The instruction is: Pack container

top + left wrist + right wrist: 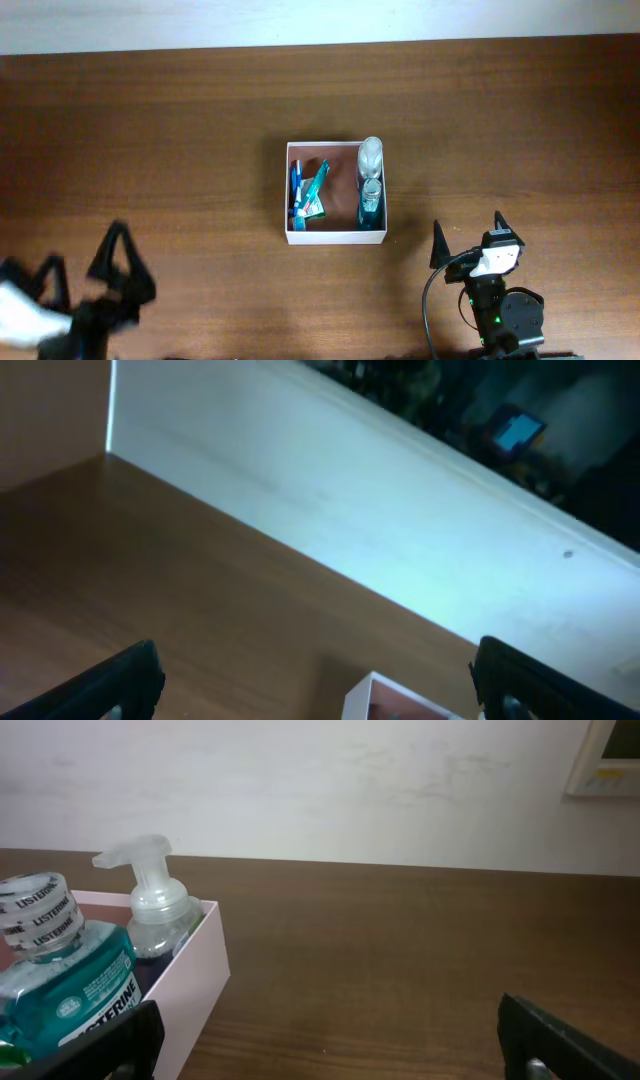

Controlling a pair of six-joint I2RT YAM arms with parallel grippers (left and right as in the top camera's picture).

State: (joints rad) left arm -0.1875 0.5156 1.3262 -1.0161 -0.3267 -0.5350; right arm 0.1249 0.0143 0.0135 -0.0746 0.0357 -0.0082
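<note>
The left jaws and right jaws both stand wide open, holding nothing. The container [335, 237] sits on the bench [150, 150], ahead-left of the right jaws, far ahead-right of the left. Its cardboard walls probably bend; I would pinch a wall near a corner.

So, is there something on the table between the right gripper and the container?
Nothing visible does. Only bare table lies between the open right gripper and the container. The mouthwash bottle and the pump bottle stand inside the container, along its right wall, not in the path.
</note>
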